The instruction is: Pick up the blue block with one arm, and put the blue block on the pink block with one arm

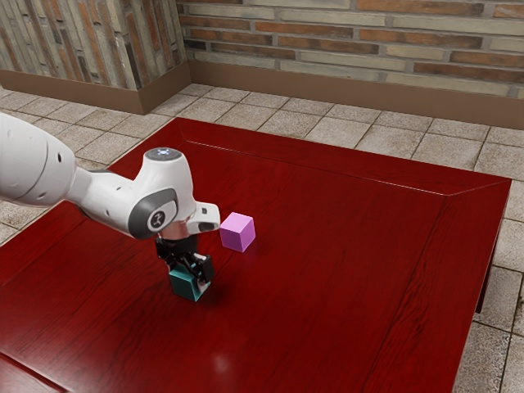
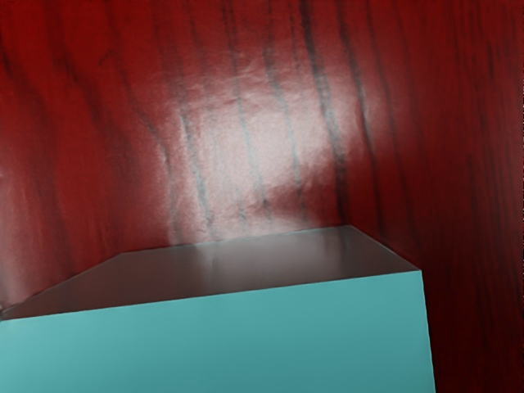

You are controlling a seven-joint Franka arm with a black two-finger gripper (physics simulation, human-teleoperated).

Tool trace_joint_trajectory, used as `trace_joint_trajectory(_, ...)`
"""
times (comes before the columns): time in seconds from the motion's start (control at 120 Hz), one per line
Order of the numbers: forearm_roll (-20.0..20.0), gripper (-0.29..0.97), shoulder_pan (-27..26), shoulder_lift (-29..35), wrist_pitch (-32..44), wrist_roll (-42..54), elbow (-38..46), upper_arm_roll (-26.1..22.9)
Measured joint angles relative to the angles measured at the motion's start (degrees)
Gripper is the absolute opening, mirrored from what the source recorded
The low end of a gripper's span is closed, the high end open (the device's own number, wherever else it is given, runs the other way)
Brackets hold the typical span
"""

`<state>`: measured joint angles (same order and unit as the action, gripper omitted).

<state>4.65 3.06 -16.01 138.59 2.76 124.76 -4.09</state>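
Gripping looks like the step in hand: the black two-finger gripper [image 1: 188, 268] sits low over the small, teal-ish blue block [image 1: 185, 286], fingers drawn in to abt the block's width and pressing its two opposite sides, so I read it as clamped on the block, nothing else in hold. The blue block is at or barely above the glossy dark-red wooden tabletop [image 1: 344, 270]; can't tell which from the exterior view. In the wrist view the block's flat face [image 2: 213, 344] sits right under the hand, w/ red wood grain [image 2: 246, 123] beyond. The white arm [image 1: 98, 196] comes in from the exterior view's left. A bit further back and toward the exterior view's right stands the small matte pink block [image 1: 237, 232], near the gripper but clearly apart, upright on the tabletop. Behind: tiled floor [image 1: 246, 110], then brick wall [image 1: 344, 41]. Next move, imo: lift straight up w/ enough clearance over the pink block's top, shift across, centre, lower square, then release.
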Motion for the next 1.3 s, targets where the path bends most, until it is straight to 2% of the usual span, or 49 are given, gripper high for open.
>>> trace_joint_trajectory(0.208, 0.0, 0.45, 0.27, -0.02, 0.06, 0.11, -0.02, 0.04)
trace_joint_trajectory(0.583, 0.45, 0.41, 0.19, 0.43, -0.23, 0.08, -2.64, -0.04)
trace_joint_trajectory(0.85, 2.08, 0.41, -0.25, -0.39, -5.65, -0.15, -14.64, -0.53)
trace_joint_trajectory(1.092, 1.91, 0.41, -1.21, -10.22, -13.82, -0.58, -32.04, -0.18)
trace_joint_trajectory(1.3, 0.38, 0.41, -2.54, -15.08, -19.44, -1.79, -39.1, 1.52)
